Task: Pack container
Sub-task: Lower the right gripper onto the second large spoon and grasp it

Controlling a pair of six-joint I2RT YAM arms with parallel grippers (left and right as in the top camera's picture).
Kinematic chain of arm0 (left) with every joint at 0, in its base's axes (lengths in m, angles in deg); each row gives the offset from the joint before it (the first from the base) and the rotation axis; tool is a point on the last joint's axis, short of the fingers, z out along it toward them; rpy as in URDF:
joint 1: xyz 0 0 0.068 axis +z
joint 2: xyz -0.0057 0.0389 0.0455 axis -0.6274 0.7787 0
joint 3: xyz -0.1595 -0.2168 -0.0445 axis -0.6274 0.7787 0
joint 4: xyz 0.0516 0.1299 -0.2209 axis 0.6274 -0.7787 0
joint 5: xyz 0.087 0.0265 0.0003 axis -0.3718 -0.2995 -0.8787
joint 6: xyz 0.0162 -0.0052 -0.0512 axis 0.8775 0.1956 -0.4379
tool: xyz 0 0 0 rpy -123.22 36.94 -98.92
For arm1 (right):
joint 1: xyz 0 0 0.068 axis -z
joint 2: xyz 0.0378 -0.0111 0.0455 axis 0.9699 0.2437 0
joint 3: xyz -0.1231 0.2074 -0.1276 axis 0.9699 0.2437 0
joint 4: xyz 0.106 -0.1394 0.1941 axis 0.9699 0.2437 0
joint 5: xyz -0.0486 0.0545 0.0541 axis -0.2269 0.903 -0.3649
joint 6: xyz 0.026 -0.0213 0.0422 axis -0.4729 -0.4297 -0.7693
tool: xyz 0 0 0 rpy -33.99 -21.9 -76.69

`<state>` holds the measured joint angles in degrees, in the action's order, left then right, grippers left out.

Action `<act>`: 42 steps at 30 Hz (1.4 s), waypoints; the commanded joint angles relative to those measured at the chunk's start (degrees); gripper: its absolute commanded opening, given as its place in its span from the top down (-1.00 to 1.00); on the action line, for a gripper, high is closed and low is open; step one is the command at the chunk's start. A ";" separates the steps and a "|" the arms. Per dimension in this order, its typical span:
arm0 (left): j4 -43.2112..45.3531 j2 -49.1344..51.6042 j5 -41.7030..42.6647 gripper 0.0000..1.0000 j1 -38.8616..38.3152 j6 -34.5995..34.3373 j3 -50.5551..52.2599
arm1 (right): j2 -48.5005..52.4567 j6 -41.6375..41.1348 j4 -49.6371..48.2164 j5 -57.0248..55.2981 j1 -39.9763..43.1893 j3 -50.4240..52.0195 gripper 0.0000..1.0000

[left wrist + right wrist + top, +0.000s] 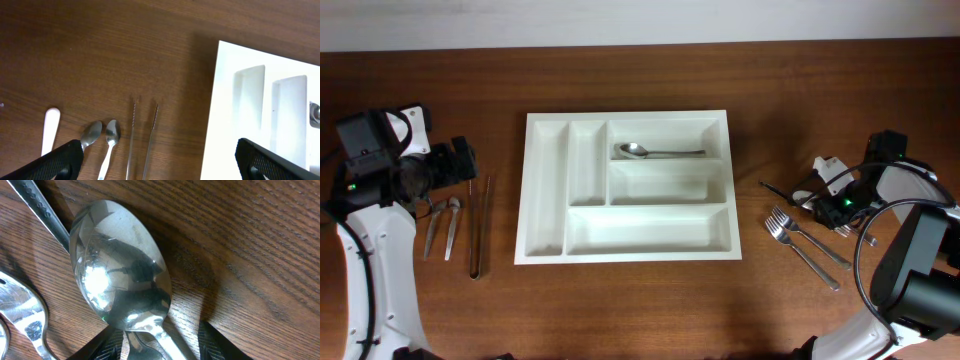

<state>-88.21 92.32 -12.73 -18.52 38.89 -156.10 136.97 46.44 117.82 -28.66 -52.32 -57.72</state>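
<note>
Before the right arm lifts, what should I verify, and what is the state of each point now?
1. Spoon neck between the right gripper fingers: ok.
2. Right gripper shut firmly on the spoon: cannot tell.
3. Spoon free of other cutlery: not ok, a handle meets its bowl.
4. Tray has room: ok, only one packed spoon inside.
5. Left gripper open, outside the tray: ok.

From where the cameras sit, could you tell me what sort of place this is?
Probably a robot test bench, not a real kitchen: a wooden table, a white cutlery tray, loose forks and spoons beside it, robot arms at both ends.
</note>
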 commanded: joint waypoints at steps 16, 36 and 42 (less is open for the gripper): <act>0.09 0.17 0.85 -0.98 0.35 0.94 -0.98 | -1.01 0.22 3.08 4.28 -0.31 -1.51 -0.18; 0.09 0.17 0.85 -0.98 0.35 0.94 -0.98 | -1.01 -2.84 -0.39 5.18 -0.35 -4.39 -0.08; 0.09 0.17 0.85 -0.98 0.35 0.94 -0.98 | -0.90 -2.82 -0.37 5.18 -0.35 -4.26 -0.06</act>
<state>-88.23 92.32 -12.70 -18.52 38.89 -156.10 136.95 44.12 117.63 -24.68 -52.37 -61.13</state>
